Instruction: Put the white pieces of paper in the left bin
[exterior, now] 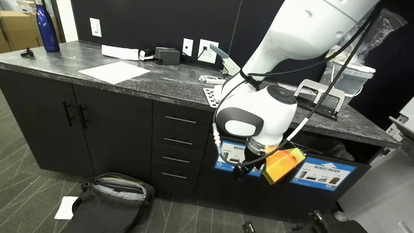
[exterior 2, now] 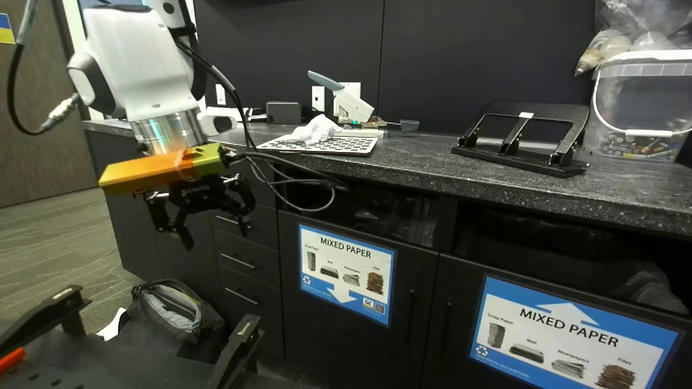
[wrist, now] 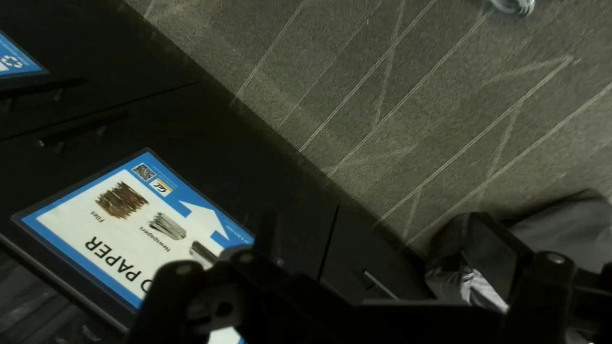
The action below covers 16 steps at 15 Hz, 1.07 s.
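Pincer [exterior 2: 217, 236]: spread wide, holding nothing. Higher than pincer, on dotted sheet [exterior 2: 354, 145]: crumpled white paper [exterior 2: 316, 131]. Behind pincer in an exterior view: left bin [exterior: 226, 187] with blue-and-white label [exterior: 230, 157].

"MIXED PAPER", "Scrap Paper", "Mail", "Newspapers", "Files" on L bin [exterior 2: 357, 351] lbl [exterior 2: 346, 274] (+"Cal") & R bin [exterior 2: 464, 283] lbl [exterior 2: 576, 336]

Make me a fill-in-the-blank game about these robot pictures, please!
The crumpled paper is coloured ____.
Both labels read MIXED ____.
On the left bin, the arrow points ____.
The gripper isn't shut, it's ____.

Missing words: white; PAPER; down; open.
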Tool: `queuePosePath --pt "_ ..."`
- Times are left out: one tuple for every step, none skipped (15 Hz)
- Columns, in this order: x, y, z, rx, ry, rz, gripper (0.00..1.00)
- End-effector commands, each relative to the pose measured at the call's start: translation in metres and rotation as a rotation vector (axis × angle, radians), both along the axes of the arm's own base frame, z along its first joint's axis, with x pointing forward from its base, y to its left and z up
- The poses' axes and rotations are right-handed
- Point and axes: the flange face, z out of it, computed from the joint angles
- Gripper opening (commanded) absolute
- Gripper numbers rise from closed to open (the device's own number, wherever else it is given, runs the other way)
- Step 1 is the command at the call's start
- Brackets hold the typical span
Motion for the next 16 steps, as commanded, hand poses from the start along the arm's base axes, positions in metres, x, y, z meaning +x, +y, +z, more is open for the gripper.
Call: queuePosePath --pt "-0.005 0.008 0.018 -0.005 0.114 0.129 1.0" --pt "0.004 0.008 0.024 -0.016 0.146 0.154 1.0" --pt "0.013 0.005 0.033 -0.021 0.171 0.175 1.0" --pt "0.022 0.001 0.045 -0.03 0.194 0.197 1.0" --pt "0.04 -0.009 0.063 -0.035 0.184 0.174 1.0" --pt "0.051 -0.007 0.067 -0.015 0.15 0.093 1.0" --pt "0.067 -0.014 0.08 0.006 0.139 0.014 1.0" --pt "0.087 -0.026 0.101 0.042 0.102 -0.014 1.0" --pt "0.102 -0.025 0.106 0.087 0.066 -0.091 1.0" --pt "0.121 -0.034 0.122 0.126 0.029 -0.132 1.0" --pt "0.137 -0.041 0.136 0.161 -0.017 -0.164 1.0" --pt "0.154 -0.046 0.145 0.196 -0.059 -0.212 1.0" --pt "0.169 -0.051 0.157 0.228 -0.105 -0.256 1.0" --pt "0.183 -0.056 0.167 0.259 -0.142 -0.301 1.0" --pt "0.2 -0.058 0.172 0.282 -0.191 -0.337 1.0" --pt "0.215 -0.06 0.18 0.299 -0.245 -0.366 1.0"
